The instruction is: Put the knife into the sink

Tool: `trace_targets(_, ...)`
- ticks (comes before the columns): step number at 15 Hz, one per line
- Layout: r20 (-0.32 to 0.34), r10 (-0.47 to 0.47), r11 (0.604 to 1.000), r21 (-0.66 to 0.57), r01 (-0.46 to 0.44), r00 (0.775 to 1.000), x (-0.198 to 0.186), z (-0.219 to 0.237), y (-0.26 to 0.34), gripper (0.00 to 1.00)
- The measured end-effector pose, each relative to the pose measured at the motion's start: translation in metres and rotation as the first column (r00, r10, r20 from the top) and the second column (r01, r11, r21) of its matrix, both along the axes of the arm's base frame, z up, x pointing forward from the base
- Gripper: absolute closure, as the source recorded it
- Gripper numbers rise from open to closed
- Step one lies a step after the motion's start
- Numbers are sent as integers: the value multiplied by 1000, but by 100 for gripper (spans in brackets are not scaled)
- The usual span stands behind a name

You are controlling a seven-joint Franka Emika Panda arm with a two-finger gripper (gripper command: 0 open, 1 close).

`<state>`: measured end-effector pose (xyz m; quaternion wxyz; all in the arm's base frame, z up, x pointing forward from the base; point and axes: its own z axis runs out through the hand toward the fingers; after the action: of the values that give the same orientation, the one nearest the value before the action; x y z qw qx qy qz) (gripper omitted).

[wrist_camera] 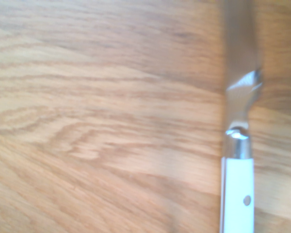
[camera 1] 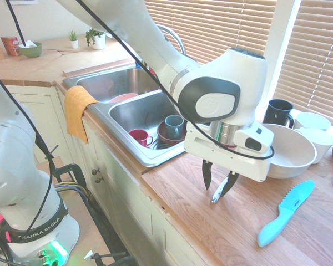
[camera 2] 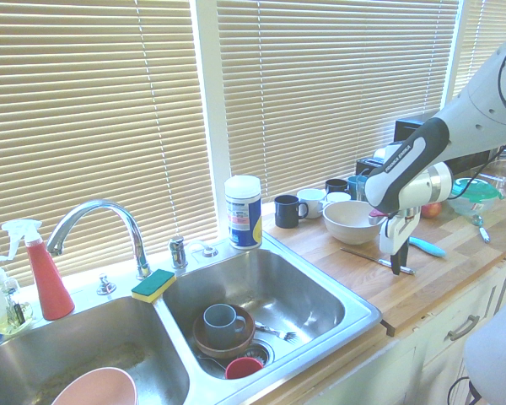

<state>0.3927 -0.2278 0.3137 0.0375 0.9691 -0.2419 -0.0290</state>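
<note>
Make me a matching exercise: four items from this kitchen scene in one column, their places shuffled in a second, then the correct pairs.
Things:
1. knife
2. light-blue serrated knife
3. yellow-green sponge
4. orange cloth

Places:
A. on the sink's back rim beside the faucet
B. draped over the sink's front edge
C. flat on the wooden counter by the white bowl
D. at the hand, just above the counter

Pairs: 1-D, 2-C, 3-A, 4-B

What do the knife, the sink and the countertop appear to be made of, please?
The knife: shiny metal blade, glossy white handle with a rivet, possibly plastic. The sink: brushed stainless steel, grey with soft reflections. The countertop: wood or wood-look laminate, with visible grain.
</note>
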Motion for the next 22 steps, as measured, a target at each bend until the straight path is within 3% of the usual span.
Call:
trace_targets(10, 8, -12, 1000, 2, 12, 1000, 0, 1, -1, 100)
trace_targets(14, 43, -59, 997, 57, 56, 997, 11, 15, 8, 100)
trace_targets(18, 90, -38, 997, 76, 31, 995, 31, 47, 51, 100)
trace_targets(22, 107, -104, 994, 40, 101, 989, 55, 59, 131, 100)
